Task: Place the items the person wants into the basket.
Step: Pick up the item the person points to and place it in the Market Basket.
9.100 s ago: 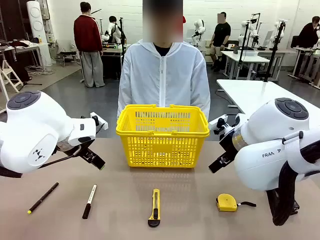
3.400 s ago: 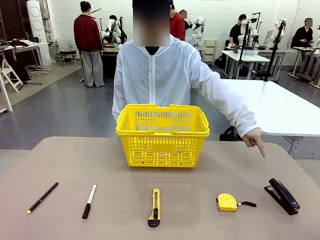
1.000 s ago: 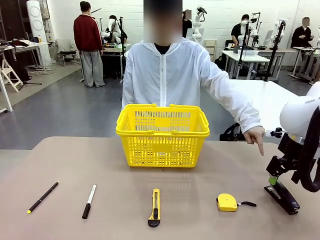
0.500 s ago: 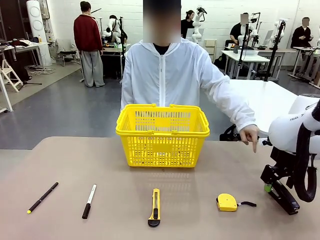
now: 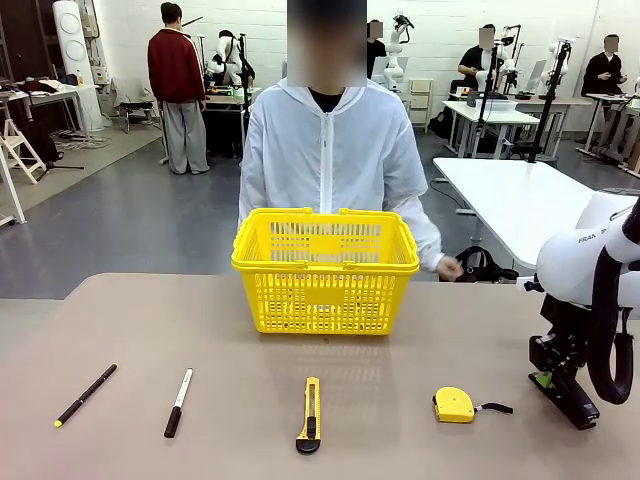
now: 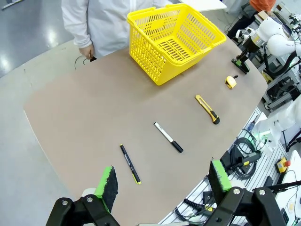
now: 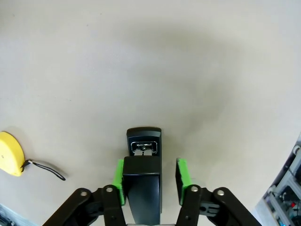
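Right end effector (image 7: 150, 170) sits low at the right end of the surface (image 5: 200, 320), jaws narrowly parted astride a black stapler (image 7: 143, 146), with a gap visible on one side. Left end effector (image 6: 163, 178) hangs high above the surface, jaws wide, holding nothing. Marker pen (image 5: 179, 402) and utility knife (image 5: 311, 414) lie in the near row, left of a tape measure (image 5: 453, 405). Basket (image 5: 325, 290) stands beyond them, before the person (image 5: 330, 160).

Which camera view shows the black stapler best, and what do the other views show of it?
The right wrist view: the black stapler lies close up between the right gripper's open fingers. The front view shows it side-on, partly behind that gripper. The left wrist view shows it far off and tiny.
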Robot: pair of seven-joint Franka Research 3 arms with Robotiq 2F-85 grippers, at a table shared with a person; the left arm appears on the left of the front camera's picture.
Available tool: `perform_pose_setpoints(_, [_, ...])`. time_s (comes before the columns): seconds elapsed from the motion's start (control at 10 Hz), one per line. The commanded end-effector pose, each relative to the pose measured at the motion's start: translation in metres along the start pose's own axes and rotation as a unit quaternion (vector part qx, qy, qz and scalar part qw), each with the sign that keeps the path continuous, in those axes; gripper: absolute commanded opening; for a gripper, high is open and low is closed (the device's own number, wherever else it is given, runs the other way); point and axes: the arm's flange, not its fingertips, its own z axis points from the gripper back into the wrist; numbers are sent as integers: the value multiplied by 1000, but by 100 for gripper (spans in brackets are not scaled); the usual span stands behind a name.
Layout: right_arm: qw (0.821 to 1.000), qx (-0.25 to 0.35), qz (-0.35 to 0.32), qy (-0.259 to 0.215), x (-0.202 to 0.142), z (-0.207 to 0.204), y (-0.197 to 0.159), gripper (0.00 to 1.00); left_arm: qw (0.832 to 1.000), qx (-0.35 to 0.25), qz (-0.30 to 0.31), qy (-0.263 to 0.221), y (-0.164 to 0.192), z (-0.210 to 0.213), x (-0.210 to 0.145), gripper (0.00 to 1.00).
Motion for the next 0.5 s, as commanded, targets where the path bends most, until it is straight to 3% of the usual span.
perform_pose_setpoints(0.0, [1000, -19, 1, 3, 0, 2, -2, 0, 1000, -6, -9, -3, 1, 2, -1, 100])
perform_pose_setpoints(0.4, [1000, -20, -7, 7, -3, 7, 0, 0, 1000, -6, -9, -3, 1, 2, -1, 100])
